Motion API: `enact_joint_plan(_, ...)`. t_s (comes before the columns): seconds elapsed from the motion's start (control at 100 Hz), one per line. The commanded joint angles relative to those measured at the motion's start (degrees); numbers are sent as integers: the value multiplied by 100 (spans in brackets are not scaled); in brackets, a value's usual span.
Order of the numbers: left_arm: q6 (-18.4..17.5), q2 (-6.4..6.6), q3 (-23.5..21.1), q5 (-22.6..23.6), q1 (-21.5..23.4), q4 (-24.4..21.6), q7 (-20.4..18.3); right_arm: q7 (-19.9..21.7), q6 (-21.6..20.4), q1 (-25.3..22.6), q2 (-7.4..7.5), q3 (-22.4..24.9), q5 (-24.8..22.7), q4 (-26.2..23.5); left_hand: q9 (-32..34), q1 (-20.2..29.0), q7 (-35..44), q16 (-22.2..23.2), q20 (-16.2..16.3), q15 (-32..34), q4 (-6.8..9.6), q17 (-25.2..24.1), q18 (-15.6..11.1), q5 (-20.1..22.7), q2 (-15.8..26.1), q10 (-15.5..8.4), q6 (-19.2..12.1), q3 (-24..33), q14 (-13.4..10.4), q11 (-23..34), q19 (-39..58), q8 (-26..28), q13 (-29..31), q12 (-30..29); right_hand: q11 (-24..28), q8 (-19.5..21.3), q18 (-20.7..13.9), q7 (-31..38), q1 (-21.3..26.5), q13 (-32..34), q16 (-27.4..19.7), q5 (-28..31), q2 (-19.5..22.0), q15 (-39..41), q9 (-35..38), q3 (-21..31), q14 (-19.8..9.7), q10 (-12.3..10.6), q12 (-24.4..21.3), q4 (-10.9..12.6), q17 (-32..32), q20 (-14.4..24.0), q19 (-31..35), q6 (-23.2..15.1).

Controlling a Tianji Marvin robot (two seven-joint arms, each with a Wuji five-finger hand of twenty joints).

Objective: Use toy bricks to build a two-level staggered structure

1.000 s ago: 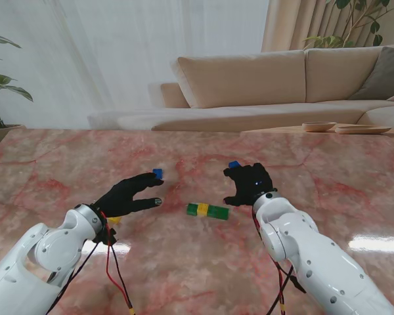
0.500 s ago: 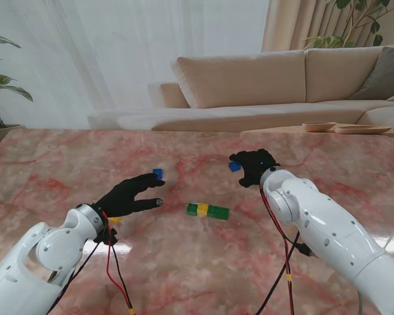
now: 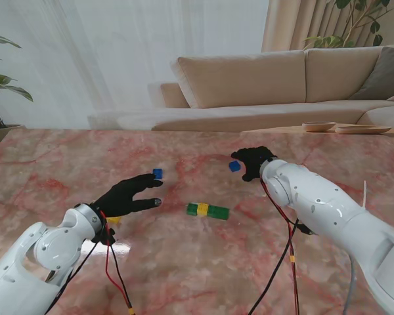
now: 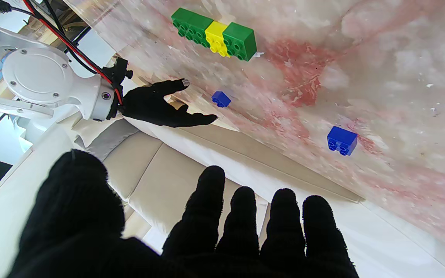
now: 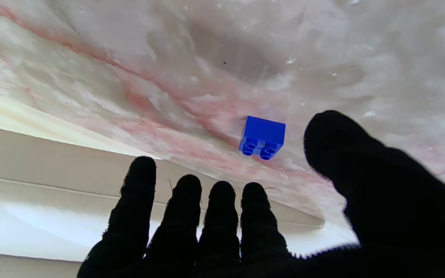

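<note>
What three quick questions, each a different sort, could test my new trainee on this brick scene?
1. True or false: the right hand holds a blue brick.
2. Multiple choice: the brick row runs A) green-yellow-green, B) blue-yellow-blue, C) all green.
3. Fill in: the other blue brick lies by the fingertips of the ___ hand.

Key:
1. False: the brick sits on the table, the open fingers clear of it.
2. A.
3. Left.
</note>
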Motion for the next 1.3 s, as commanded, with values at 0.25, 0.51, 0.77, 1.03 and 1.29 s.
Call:
enact_joint_plan(0.25,70,17,-71,27,72,9,-21,42,-275,592,-571,-776,757,1142,-71,139,-61,-56,-96,-212,61,-18,-249,90,217,-11,55,-180,-243,-90,-156,50,-194,-81,-206,81,-93,-213,-141,-397,-225,-215,77,-76,-164,96,-171,-65,-220,149,-203,-100,-185,54)
enact_joint_plan(0.51,101,20,-129,49,119,-8,-35,32,-647,827,-1082,-1304,1258,2158,-58,165,-50,-51,-96,-203,57,-14,-255,104,208,-16,56,-169,-244,-79,-157,52,-188,-76,-126,143,-83,-135,-191,-113,-214,70,81,70,130,189,-192,-110,-201,142,-25,-42,-102,-52)
enact_joint_plan(0.77,116,20,-173,65,155,-26,-35,19,-578,713,-985,-1336,1174,1971,-65,176,-42,-49,-96,-201,46,-14,-260,103,219,-15,57,-168,-243,-80,-159,51,-195,-75,296,426,-93,458,-136,255,58,346,104,389,531,-19,-101,-96,34,36,173,268,300,-111)
enact_joint_plan(1.03,56,20,-178,54,151,-32,-28,-114,-68,401,-437,-1039,463,988,-62,190,-40,-51,-108,-204,41,-16,-266,103,222,-4,61,-168,-242,-79,-183,48,-201,-75,1852,989,-170,1358,444,735,1362,469,-153,2264,678,-647,7,-80,1882,-224,529,932,1380,-11)
enact_joint_plan(1.29,66,20,-157,23,153,-25,-38,-86,-17,412,-358,-1131,359,958,-68,210,-44,-54,-123,-208,39,-14,-270,107,224,-4,69,-166,-245,-84,-213,46,-205,-77,2208,1291,-173,1595,663,1011,1666,852,-297,2950,1060,-677,-85,-276,2327,-301,635,1032,1977,-289)
